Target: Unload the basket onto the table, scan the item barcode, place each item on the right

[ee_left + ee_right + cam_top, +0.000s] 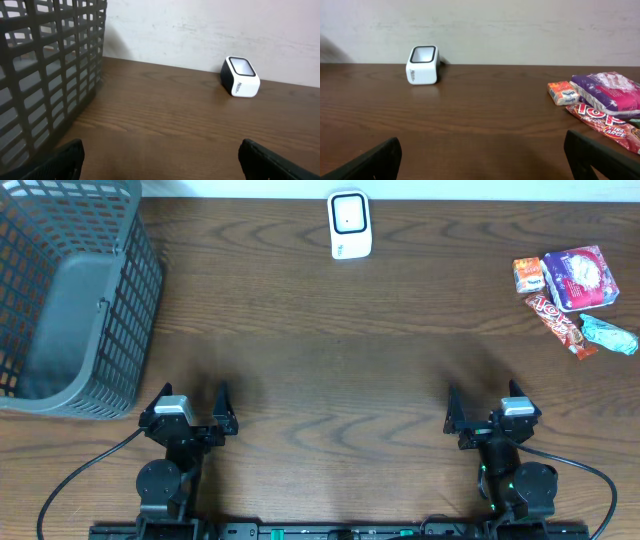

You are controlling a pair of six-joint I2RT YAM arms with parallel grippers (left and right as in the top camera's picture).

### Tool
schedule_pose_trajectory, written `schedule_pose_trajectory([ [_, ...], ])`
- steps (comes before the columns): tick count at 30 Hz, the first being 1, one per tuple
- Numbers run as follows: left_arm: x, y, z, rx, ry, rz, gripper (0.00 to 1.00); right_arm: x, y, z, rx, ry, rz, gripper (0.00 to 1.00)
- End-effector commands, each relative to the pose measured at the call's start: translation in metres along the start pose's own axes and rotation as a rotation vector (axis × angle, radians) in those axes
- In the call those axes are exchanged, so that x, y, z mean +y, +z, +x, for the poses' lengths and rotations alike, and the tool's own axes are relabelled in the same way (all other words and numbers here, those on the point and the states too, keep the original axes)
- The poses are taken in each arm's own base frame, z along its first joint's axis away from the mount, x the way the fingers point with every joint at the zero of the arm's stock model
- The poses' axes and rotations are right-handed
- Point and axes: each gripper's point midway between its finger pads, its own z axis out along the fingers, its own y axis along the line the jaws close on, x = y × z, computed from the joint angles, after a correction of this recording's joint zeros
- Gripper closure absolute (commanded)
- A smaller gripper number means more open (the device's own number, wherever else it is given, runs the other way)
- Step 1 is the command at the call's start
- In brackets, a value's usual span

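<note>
A white barcode scanner [350, 225] with a dark-framed pale window stands at the table's far edge, seen also from the left wrist [240, 76] and the right wrist [423, 65]. Snack items lie at the far right: a small orange pack [528, 275], a purple bag [582, 278], a red candy bar [561, 323] and a teal wrapper [610, 334]. The right wrist view shows the orange pack [563, 93], purple bag [609, 92] and red bar [606, 126]. My left gripper [192, 398] and right gripper [484, 404] rest near the front edge, both open and empty.
A grey plastic mesh basket [70, 295] fills the far left corner and rises close on the left in the left wrist view [45, 70]. A pale wall runs behind the table's far edge.
</note>
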Motion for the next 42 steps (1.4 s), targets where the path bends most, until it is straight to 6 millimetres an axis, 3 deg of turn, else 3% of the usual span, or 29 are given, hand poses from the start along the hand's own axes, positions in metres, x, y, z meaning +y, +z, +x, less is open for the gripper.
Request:
schedule_pose_trajectory([
  [1, 0.0072, -0.0002, 0.0129, 0.043, -0.006, -0.034, 0.02, -0.0019, -0.0001, 0.0009, 0.001, 0.011, 0.010, 0.01],
  [34, 0.0074, -0.0002, 0.0137, 0.046, 0.019, -0.034, 0.02, -0.0019, -0.0001, 0.0009, 0.001, 0.011, 0.010, 0.01],
  [42, 0.0073, -0.0002, 0.0137, 0.048, 0.090, -0.032, 0.02, -0.0019, -0.0001, 0.0009, 0.001, 0.011, 0.010, 0.01],
])
